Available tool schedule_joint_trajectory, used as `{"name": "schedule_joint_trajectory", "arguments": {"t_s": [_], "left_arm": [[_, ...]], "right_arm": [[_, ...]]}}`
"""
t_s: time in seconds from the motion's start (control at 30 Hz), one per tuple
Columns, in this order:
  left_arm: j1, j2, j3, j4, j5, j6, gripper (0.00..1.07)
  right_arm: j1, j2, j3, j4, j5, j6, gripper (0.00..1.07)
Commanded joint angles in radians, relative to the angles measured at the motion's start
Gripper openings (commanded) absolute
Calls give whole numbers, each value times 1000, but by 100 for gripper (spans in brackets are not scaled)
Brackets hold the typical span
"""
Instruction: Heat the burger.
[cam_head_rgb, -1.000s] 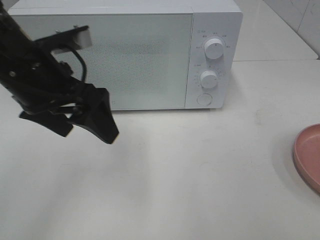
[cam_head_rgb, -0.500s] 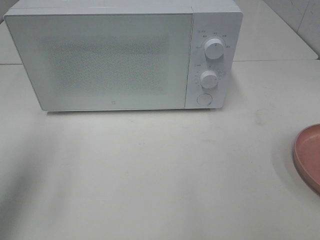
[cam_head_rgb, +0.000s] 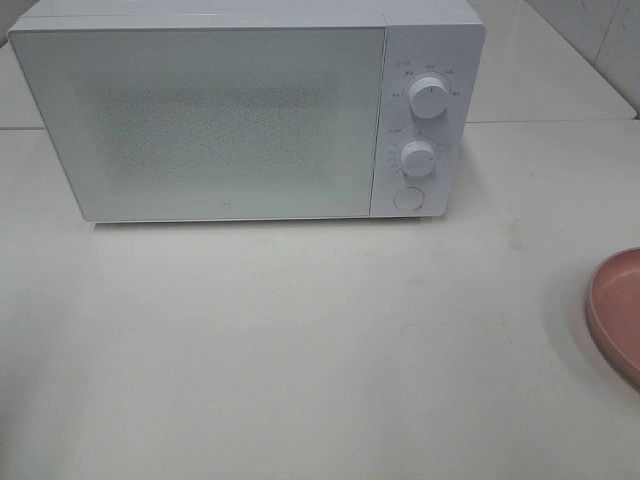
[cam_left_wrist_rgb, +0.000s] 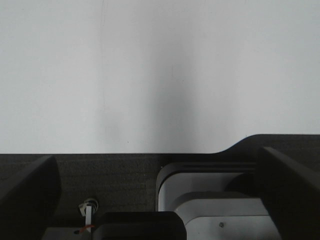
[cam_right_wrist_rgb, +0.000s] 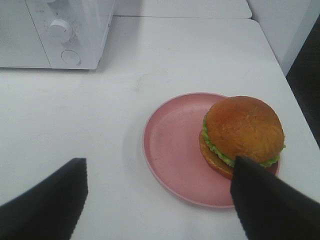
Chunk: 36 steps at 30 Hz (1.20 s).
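The golden-brown, domed burger with its frilled green lettuce edge is seen in the right wrist view resting on the round pink plate, towards the side of the plate farther from the microwave. In the high view only the plate's rim is caught at the right edge of the frame, and the burger itself is not shown there. The right gripper hangs above the near side of the plate with its dark fingers spread wide; one fingertip overlaps the burger's edge in the picture, but nothing is held.

The boxy white microwave oven with its frosted door stands shut at the back of the white table, well apart from the plate, and its two round white knobs and the round button below them are untouched.

What has changed lies on the left. A second ago the left arm was stretched across the front of the microwave door in the high view; it has since been withdrawn out of that view entirely. The left gripper is shown by its own camera with its fingers set wide, empty, facing bare white surface.

It may be judged that the door is unobstructed but not yet opened, so that opening it, then carrying the burger across, are both outstanding.
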Motion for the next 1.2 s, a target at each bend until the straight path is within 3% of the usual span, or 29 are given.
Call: {"name": "schedule_joint_trajectory", "arguments": {"t_s": [0.03, 0.8, 1.2], "left_arm": [[3, -131, 68, 5, -76, -5, 98], [3, -725, 81, 0, -86, -2, 98], [5, -746, 83, -1, -86, -1, 98]], "right_arm": [[-5, -33, 2, -3, -14, -11, 76], [-5, -33, 2, -3, -14, -11, 76], [-5, -27, 2, -3, -14, -11, 76]]}}
